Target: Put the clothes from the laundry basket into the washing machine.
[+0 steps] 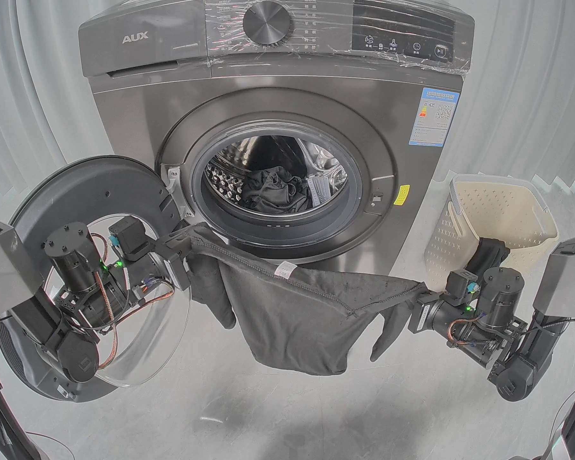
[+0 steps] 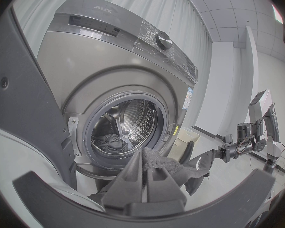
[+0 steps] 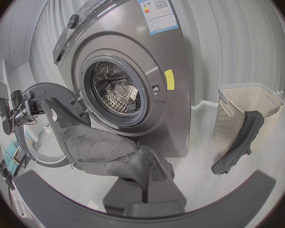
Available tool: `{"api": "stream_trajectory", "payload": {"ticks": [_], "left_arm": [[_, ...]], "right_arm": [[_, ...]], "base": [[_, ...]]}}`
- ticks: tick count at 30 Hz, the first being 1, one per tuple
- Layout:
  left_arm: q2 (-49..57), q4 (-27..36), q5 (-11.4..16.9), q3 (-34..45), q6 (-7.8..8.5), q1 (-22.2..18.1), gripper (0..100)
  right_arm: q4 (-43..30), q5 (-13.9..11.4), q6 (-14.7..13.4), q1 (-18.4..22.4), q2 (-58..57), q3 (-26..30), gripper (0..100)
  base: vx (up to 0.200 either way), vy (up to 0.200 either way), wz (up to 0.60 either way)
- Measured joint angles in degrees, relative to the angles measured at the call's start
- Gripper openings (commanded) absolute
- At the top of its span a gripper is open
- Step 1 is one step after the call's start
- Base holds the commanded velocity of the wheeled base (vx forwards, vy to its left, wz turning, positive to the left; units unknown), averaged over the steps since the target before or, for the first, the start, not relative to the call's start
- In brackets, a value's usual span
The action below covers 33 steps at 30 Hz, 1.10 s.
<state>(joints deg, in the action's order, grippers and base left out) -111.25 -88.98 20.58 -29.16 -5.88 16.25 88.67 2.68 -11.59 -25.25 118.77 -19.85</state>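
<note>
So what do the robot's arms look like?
Both are black and grey. The left arm and right arm have round black motor cans, small green lights, teal plugs and coppery cables. The fingers are dark grey wedges.

Black left arm (image 1: 76,289), black right arm (image 1: 501,330): cylindrical motor caps (image 1: 68,238), copper braided cables (image 1: 112,330), green lights (image 1: 117,264), grey boxy covers (image 1: 3,266).

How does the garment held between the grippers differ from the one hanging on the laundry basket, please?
The held garment is stretched wide between the left gripper and right gripper, off the floor; the basket garment droops narrow over the laundry basket rim, its end reaching the floor. Both are dark fabric.
</note>
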Motion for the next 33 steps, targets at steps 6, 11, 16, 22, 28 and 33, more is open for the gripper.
{"api": "stream_trajectory", "payload": {"ticks": [6,11,16,22,28,33], "left_arm": [[0.63,0.02,0.00,0.33,-0.02,-0.51,0],[1.05,0.00,-0.02,0.37,0.00,-0.90,0],[1.55,0.00,0.00,0.37,0.00,-1.07,0],[2.24,0.00,-0.02,0.55,-0.02,-1.12,0],[3.43,-0.02,0.02,0.52,-0.35,-2.06,0],[4.50,0.00,0.06,0.30,-1.45,-3.30,0]], "right_arm": [[0.00,0.05,-0.06,1.50,-0.50,-2.19,0],[-0.05,-0.01,-0.74,2.43,-2.05,-3.44,0],[-0.11,0.10,-0.83,3.39,-3.97,-4.96,0],[-0.13,0.24,-0.67,3.75,-6.16,-6.75,0],[-0.10,0.32,-0.63,3.95,-8.24,-8.57,0],[-0.16,0.29,-0.52,4.44,-9.74,-9.07,0]], "base": [[0.000,0.000,0.00],[0.000,0.000,0.00],[0.000,0.000,0.00],[0.000,0.000,0.00],[0.000,0.000,0.00],[0.000,0.000,0.00]]}}
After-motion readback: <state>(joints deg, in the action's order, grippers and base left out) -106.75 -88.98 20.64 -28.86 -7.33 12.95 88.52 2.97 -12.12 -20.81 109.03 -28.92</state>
